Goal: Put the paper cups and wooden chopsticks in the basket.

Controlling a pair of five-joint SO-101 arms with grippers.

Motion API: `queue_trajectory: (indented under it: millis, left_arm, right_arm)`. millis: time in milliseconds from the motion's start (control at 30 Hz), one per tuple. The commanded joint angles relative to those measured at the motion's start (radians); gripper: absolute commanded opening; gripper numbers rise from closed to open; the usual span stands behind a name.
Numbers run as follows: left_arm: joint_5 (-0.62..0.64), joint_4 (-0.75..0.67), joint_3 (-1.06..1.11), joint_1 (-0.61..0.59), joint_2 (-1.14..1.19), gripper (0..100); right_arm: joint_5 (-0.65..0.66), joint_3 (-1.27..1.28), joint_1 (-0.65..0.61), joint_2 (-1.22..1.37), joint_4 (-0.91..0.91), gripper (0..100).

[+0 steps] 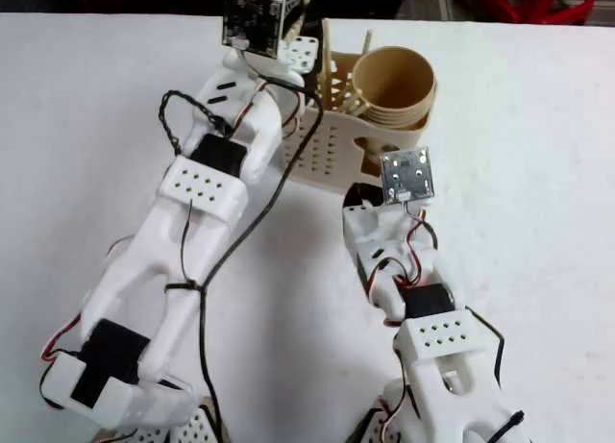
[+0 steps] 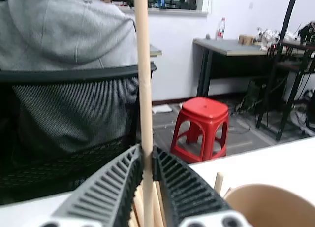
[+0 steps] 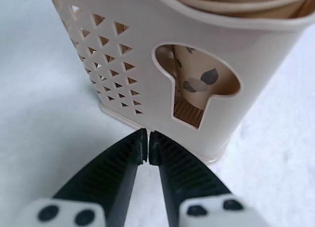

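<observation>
While left jaws pinch 1 chopstick (image 2: pixel 144 89), cups (image 1: pixel 394 83) sit in basket (image 1: pixel 322 155)

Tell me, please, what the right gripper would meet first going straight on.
Most likely the basket, low on its near wall; the shut right gripper points straight at it.

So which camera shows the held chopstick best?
The left wrist view: the wooden chopstick stands upright, pinched in the left hand. The high view catches a short stretch of it; the right wrist view faces the basket.
</observation>
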Motion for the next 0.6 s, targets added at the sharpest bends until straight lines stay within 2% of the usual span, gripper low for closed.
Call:
queue_trajectory:
  millis: [0,100,267,400,567]
  left_arm:
    - [-0.060,0.166,-0.106,0.015,-0.007,10]
    - [-0.032,0.341,-0.190,0.013,-0.007,18]
    - [-0.021,0.582,-0.370,-0.008,-0.008,18]
    - [-0.023,0.844,-0.532,-0.038,-0.008,18]
    - [-0.109,1.154,-0.713,-0.058,-0.008,18]
  right_arm:
    - [0.026,-0.014,0.008,-0.027,-0.024,1.9]
    - [0.028,-0.014,0.008,-0.027,-0.024,1.9]
    - [0.029,-0.014,0.008,-0.027,-0.024,1.9]
    - [0.029,-0.014,0.008,-0.027,-0.024,1.9]
    - [0.031,-0.014,0.008,-0.027,-0.024,1.9]
